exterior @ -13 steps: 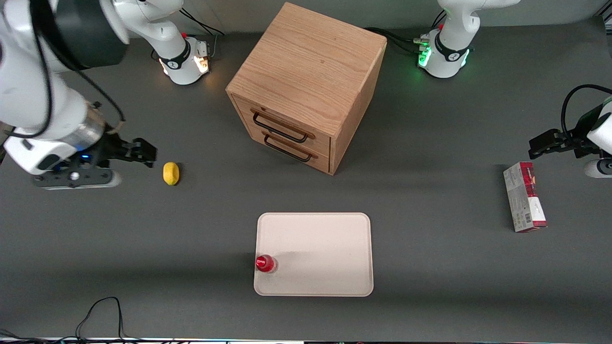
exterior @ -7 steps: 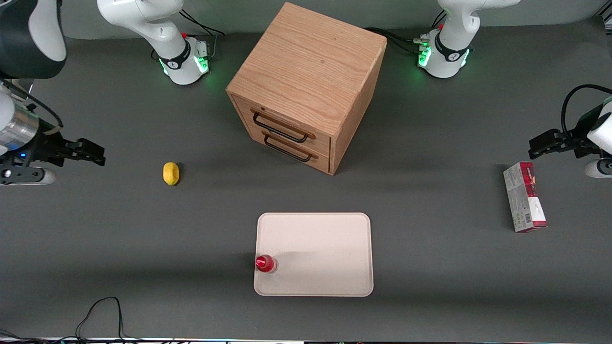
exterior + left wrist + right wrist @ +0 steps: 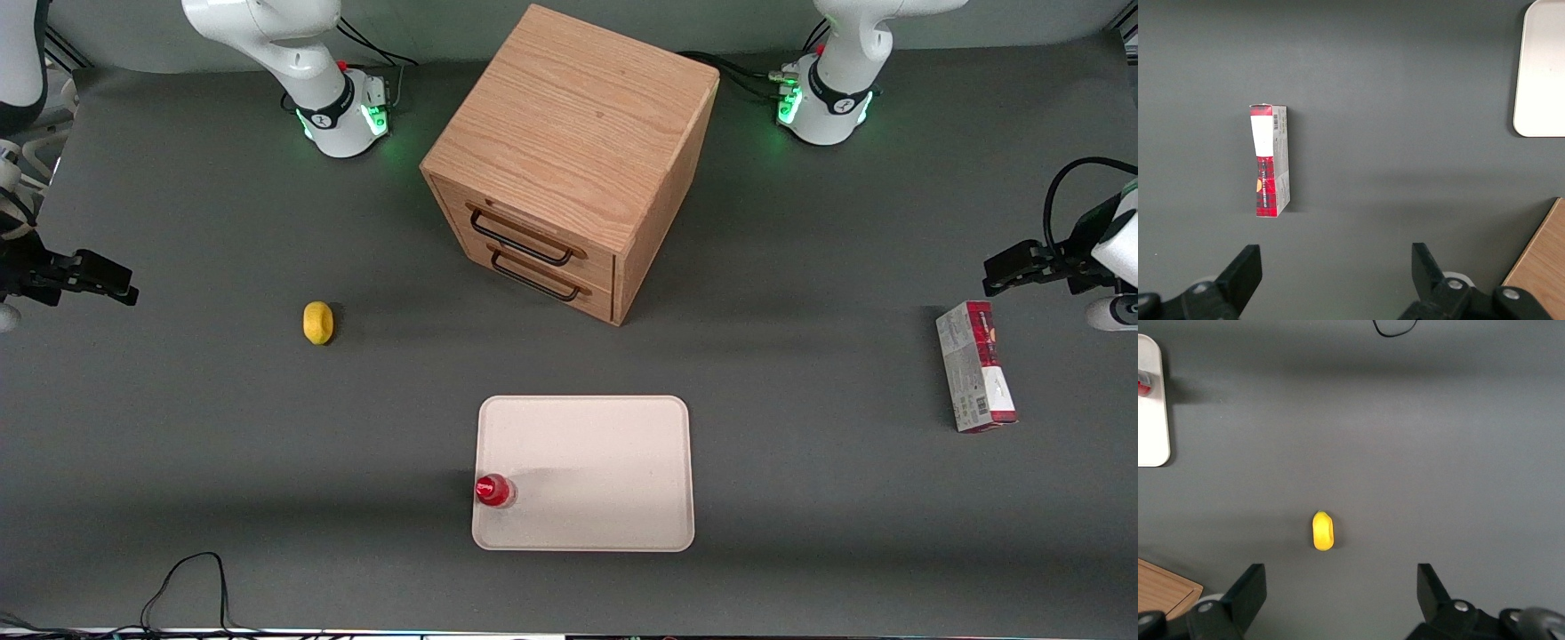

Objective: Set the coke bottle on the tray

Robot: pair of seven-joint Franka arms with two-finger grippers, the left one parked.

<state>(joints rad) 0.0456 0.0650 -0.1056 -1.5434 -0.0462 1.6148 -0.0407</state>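
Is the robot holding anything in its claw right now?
No, nothing. The end effector is open and empty, up over the table toward the working arm's end, near the lemon. The coke bottle stands alone on the tray.

Tool (image 3: 1341,597) high at table's end — fingers spread.

We see white arms on round bases (image 3: 342,116) lit green, black cables (image 3: 373,44), and a black two-finger gripper (image 3: 111,286).

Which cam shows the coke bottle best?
Front view: the whole coke bottle stands upright on the tray. Right wrist view catches only a sliver of it; left wrist view, none. The gripper is open, far away.
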